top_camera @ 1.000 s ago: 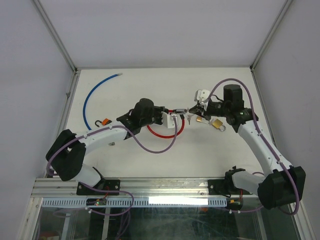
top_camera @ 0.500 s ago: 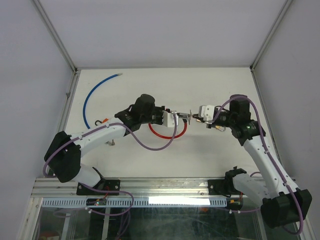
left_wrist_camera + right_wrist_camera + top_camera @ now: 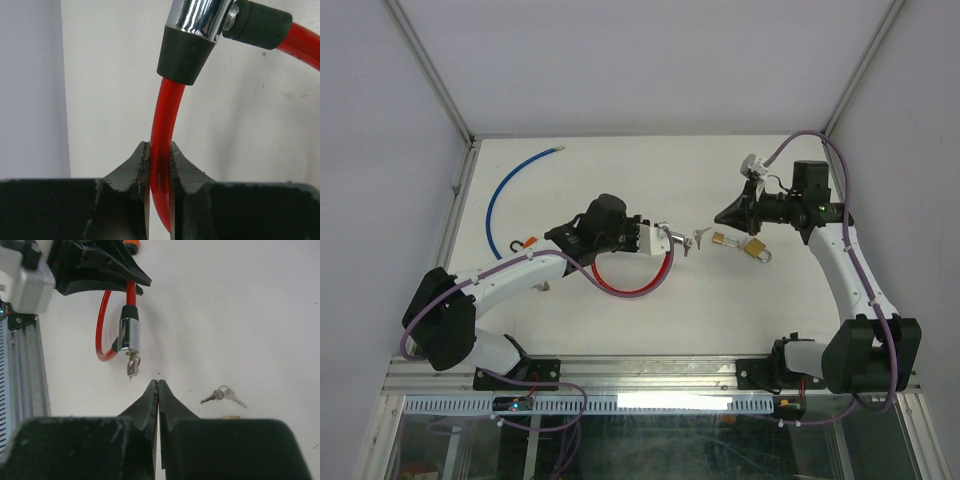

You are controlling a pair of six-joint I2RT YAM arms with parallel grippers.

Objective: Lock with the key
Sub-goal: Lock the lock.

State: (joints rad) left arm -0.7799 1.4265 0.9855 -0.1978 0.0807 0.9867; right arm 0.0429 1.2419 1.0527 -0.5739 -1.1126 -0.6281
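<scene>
The red cable lock [image 3: 161, 125] is judged light and springy: its plastic-sheathed cable can be expected to bend and swing, while the chrome lock body [image 3: 129, 335] at its end is stiff, smooth and probably slippery. The left jaws are clamped on the cable just short of that body, which is carried ahead of them; a hold nearer the body would likely steady it. A small key [image 3: 132, 365] appears seated in the body's end, thin and best pinched flat across its head. The right jaws are pressed together and empty, with the key just ahead of their tips and apart from them. Loose keys [image 3: 222, 395] lie on the counter [image 3: 225, 300] below them. The left arm [image 3: 520, 270] is stretched low and forward, and the right arm [image 3: 840, 250] is raised and bent inward.
</scene>
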